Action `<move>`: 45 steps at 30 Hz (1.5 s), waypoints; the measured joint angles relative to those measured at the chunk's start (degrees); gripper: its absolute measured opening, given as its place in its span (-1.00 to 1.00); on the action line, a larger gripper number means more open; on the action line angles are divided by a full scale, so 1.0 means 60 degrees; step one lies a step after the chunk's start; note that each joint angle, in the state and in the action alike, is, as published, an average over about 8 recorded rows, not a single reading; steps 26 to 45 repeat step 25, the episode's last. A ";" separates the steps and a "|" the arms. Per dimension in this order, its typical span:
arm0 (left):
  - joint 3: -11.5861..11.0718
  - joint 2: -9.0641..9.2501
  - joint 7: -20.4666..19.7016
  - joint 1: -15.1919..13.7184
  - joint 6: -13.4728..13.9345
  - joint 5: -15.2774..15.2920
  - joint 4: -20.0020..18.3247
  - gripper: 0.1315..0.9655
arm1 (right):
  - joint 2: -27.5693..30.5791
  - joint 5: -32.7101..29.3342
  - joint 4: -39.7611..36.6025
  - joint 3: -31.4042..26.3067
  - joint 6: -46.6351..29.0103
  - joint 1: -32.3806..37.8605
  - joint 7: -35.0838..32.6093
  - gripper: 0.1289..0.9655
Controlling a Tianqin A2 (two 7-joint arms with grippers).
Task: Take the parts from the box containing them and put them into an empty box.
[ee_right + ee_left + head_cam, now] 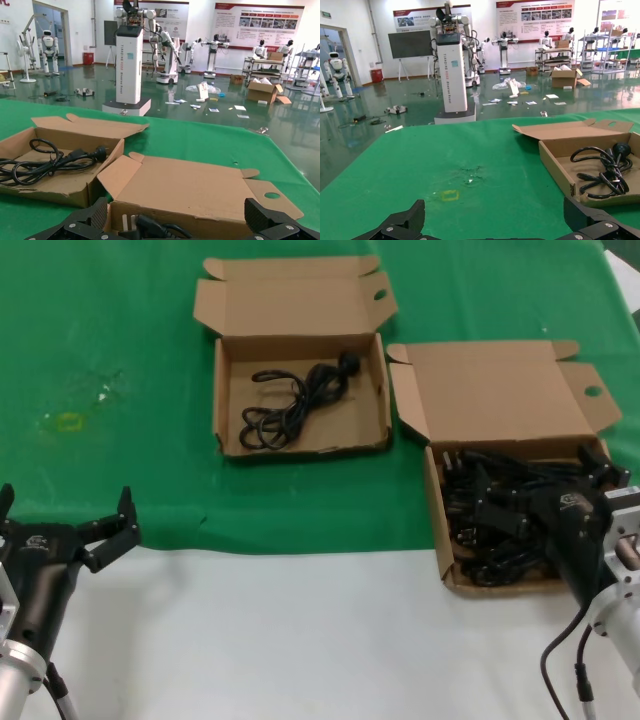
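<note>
Green table (120, 340), wide box (300, 390) with one cord (295, 400) inside, square box (510, 490) full of cords (490, 525) at right, right gripper (540, 515) held above it, fingers spread, left gripper (70, 530) parked near the front-left edge, fingers spread

The right gripper (172, 227) hangs with its two black fingers (272, 217) spread wide at the near edge of a cardboard box (200, 192), whose broad lid panel lies folded back and where black cords (150, 229) show just inside the front wall. Beside it on the green table cover (200, 137) sits a second cardboard box (60, 185) holding one coiled black power cord (45, 165). Beyond the table, a white robot pedestal (128, 65) stands on a glossy hall floor.
</note>
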 joint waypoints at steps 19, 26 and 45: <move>0.0000 0.0000 0.0000 0.0000 0.0000 0.0000 0.0000 1.00 | 0.0000 0.0000 0.0000 0.0000 0.0000 0.0000 0.0000 1.00; 0.0000 0.0000 0.0000 0.0000 0.0000 0.0000 0.0000 1.00 | 0.0000 0.0000 0.0000 0.0000 0.0000 0.0000 0.0000 1.00; 0.0000 0.0000 0.0000 0.0000 0.0000 0.0000 0.0000 1.00 | 0.0000 0.0000 0.0000 0.0000 0.0000 0.0000 0.0000 1.00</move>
